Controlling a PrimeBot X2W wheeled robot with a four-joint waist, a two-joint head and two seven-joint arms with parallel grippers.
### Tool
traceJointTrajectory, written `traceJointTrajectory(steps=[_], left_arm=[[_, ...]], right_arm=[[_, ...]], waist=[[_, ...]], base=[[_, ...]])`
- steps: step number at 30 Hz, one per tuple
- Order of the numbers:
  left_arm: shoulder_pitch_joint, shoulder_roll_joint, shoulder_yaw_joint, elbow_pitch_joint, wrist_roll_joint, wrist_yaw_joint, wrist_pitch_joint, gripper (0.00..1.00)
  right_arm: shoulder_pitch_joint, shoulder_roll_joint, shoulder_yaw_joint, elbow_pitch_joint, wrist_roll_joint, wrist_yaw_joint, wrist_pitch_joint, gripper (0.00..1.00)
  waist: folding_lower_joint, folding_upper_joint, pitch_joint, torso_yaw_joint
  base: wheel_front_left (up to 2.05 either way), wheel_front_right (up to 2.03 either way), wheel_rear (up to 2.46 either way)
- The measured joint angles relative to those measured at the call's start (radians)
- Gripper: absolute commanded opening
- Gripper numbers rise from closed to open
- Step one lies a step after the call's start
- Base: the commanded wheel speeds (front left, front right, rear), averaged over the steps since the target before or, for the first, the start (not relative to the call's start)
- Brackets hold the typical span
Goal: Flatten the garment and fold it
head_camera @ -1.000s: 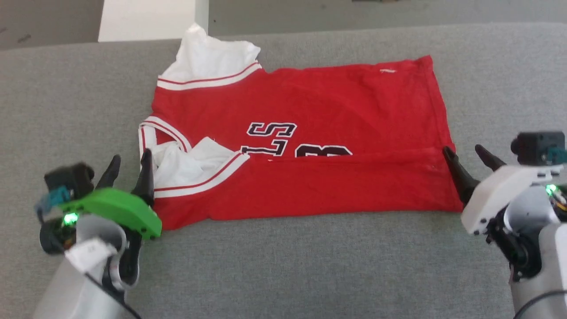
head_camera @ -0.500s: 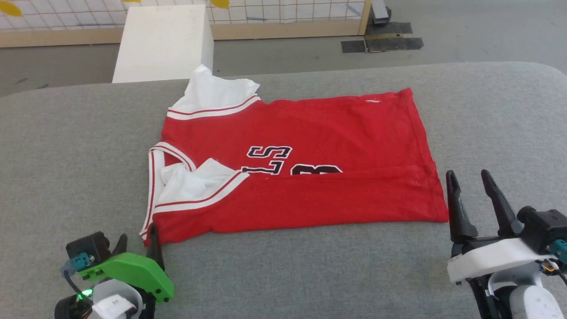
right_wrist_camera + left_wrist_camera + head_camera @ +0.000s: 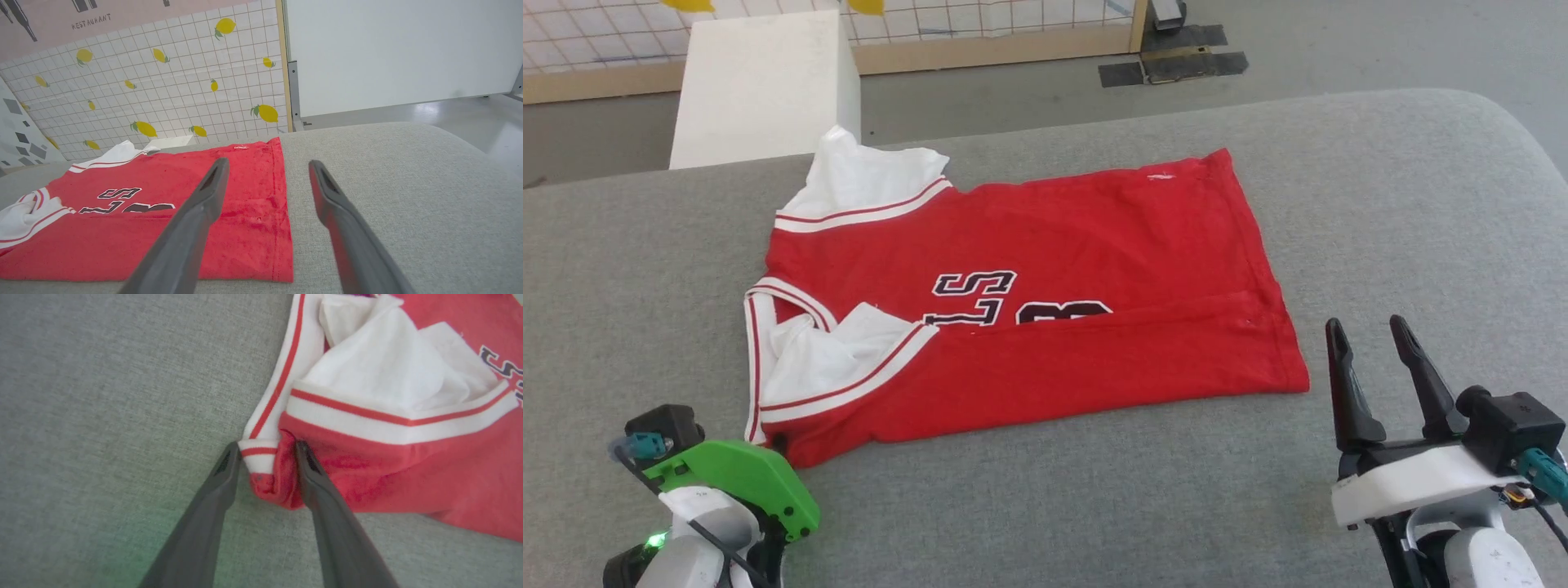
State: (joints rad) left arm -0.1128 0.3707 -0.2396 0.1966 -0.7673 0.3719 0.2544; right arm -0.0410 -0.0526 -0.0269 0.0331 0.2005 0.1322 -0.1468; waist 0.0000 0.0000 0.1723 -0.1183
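The garment [image 3: 1045, 269], a red jersey with white sleeves and striped trim, lies on the grey cushion, its near edge folded up over the black letters. In the left wrist view, my left gripper [image 3: 267, 451] straddles the garment's [image 3: 408, 473] near-left corner. Bunched red cloth and white trim fill the gap and touch both fingers. In the head view, a green cover hides most of the left gripper [image 3: 772, 447]. My right gripper [image 3: 1368, 335] stands open just right of the hem corner, apart from the cloth. The right wrist view shows the right gripper [image 3: 267, 167] open with nothing between its fingers and the garment [image 3: 171, 204] at the left.
A white block [image 3: 764, 86] stands on the floor beyond the cushion's far edge. Behind it runs a tiled wall panel with lemons [image 3: 163, 90]. The grey cushion [image 3: 1421, 204] stretches bare to the right of the garment and curves down at its far right end.
The head camera has tilted and shifted. My left gripper has drawn back from the collar side to the garment's near-left corner. My right gripper has pulled away from the hem corner.
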Motion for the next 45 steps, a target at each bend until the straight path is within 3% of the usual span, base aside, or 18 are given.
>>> traceJointTrajectory(steps=[6, 9, 18, 26, 27, 28, 29, 31, 32, 34, 39, 45], left_arm=[[0.008, -0.004, -0.001, -0.031, 0.001, -0.001, -0.025, 0.00], [0.009, -0.005, -0.004, -0.042, 0.002, -0.001, -0.045, 0.00], [0.000, -0.018, -0.024, -0.040, 0.004, -0.033, -0.073, 0.00], [-0.034, -0.027, -0.049, -0.030, 0.014, -0.063, -0.091, 0.00], [-0.037, -0.028, -0.052, -0.028, 0.016, -0.064, -0.094, 0.00], [-0.040, -0.029, -0.053, -0.024, 0.019, -0.067, -0.099, 0.00], [-0.044, -0.030, -0.054, -0.018, 0.019, -0.073, -0.106, 0.00], [-0.049, -0.031, -0.055, -0.011, 0.019, -0.081, -0.113, 0.00], [-0.053, -0.033, -0.056, -0.007, 0.020, -0.082, -0.119, 0.00], [-0.057, -0.034, -0.059, 0.000, 0.026, -0.088, -0.136, 0.00], [-0.057, -0.025, -0.061, 0.008, 0.075, -0.094, -0.223, 0.00], [0.012, 0.019, -0.060, -0.055, 0.109, -0.053, -0.219, 0.00]], right_arm=[[-0.001, 0.000, -0.016, 0.018, -0.012, 0.000, 0.003, 1.00], [-0.014, 0.000, -0.033, 0.055, -0.017, 0.000, 0.082, 1.00], [-0.137, 0.001, -0.089, 0.184, -0.020, 0.000, 0.571, 1.00], [-0.230, 0.001, -0.125, 0.228, -0.081, 0.000, 0.873, 1.00], [-0.238, 0.000, -0.129, 0.227, -0.081, 0.000, 0.898, 0.92], [-0.248, 0.000, -0.130, 0.225, -0.081, 0.000, 0.925, 0.60], [-0.255, -0.002, -0.131, 0.220, -0.083, 0.000, 0.946, 0.46], [-0.262, -0.002, -0.132, 0.210, -0.083, 0.000, 0.969, 0.07], [-0.264, -0.002, -0.131, 0.204, -0.083, 0.000, 0.975, 0.00], [-0.264, 0.000, -0.132, 0.191, -0.073, 0.000, 0.970, 0.00], [-0.243, 0.002, -0.144, 0.125, -0.021, 0.000, 0.819, 0.00], [-0.096, 0.004, -0.169, 0.011, 0.045, 0.000, 0.752, 0.00]], waist=[[0.0000, 0.0000, 0.003, -0.002], [0.0000, 0.0000, 0.005, 0.007], [0.0000, 0.0000, 0.019, 0.042], [0.0000, 0.0000, 0.049, 0.081], [0.0000, 0.0000, 0.053, 0.085], [0.0000, 0.0000, 0.057, 0.089], [0.0000, 0.0000, 0.060, 0.093], [0.0000, 0.0000, 0.066, 0.100], [0.0000, 0.0000, 0.068, 0.103], [0.0000, 0.0000, 0.068, 0.107], [0.0000, 0.0000, 0.044, 0.109], [0.0000, 0.0000, -0.007, 0.107]], base=[[0.00, 0.00, 0.00], [0.00, 0.00, 0.00], [0.00, 0.00, 0.00], [0.00, 0.00, 0.00], [0.00, 0.00, 0.00], [0.00, 0.00, 0.00], [0.00, 0.00, 0.00], [0.00, 0.00, 0.00], [0.00, 0.00, 0.00], [0.00, 0.00, 0.00], [0.00, 0.00, 0.00], [0.00, 0.00, 0.00]])
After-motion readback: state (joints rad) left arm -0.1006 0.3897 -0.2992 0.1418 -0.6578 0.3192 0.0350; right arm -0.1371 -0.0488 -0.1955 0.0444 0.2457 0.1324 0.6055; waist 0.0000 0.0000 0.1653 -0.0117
